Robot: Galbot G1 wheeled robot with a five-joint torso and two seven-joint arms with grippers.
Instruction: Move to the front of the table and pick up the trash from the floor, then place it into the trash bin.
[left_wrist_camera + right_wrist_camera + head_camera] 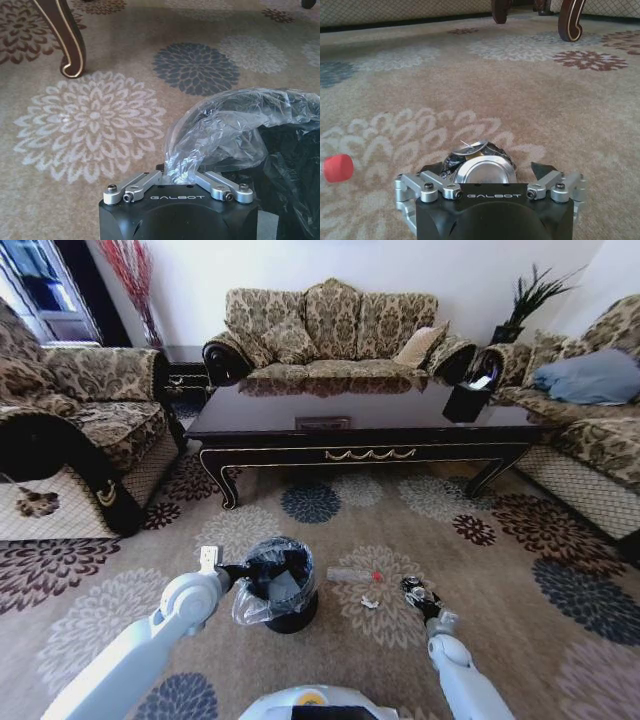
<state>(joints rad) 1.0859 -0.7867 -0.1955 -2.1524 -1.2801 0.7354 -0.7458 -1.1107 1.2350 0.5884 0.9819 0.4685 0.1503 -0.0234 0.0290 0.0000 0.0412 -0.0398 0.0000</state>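
Note:
The black trash bin [285, 590] with its crinkly clear bag stands on the carpet in front of the table [370, 415]. My left gripper [237, 573] is at the bin's near rim, shut on a fold of the plastic bag [220, 130]; in the left wrist view the gripper [172, 175] pinches it. A shiny round crushed piece of trash [482, 167] lies on the floor between the spread fingers of my open right gripper [492, 169], which sits low on the carpet [420, 597]. A clear bottle with a red cap [352, 575] and a small white scrap [369, 603] lie between bin and right gripper.
Sofas [330, 325] ring the table on three sides. A black box-shaped holder [468, 398] stands on the table's right end. A curved table leg [70, 45] rises beyond the bin. The red cap [338, 168] lies beside the right gripper. Patterned carpet is open to the right.

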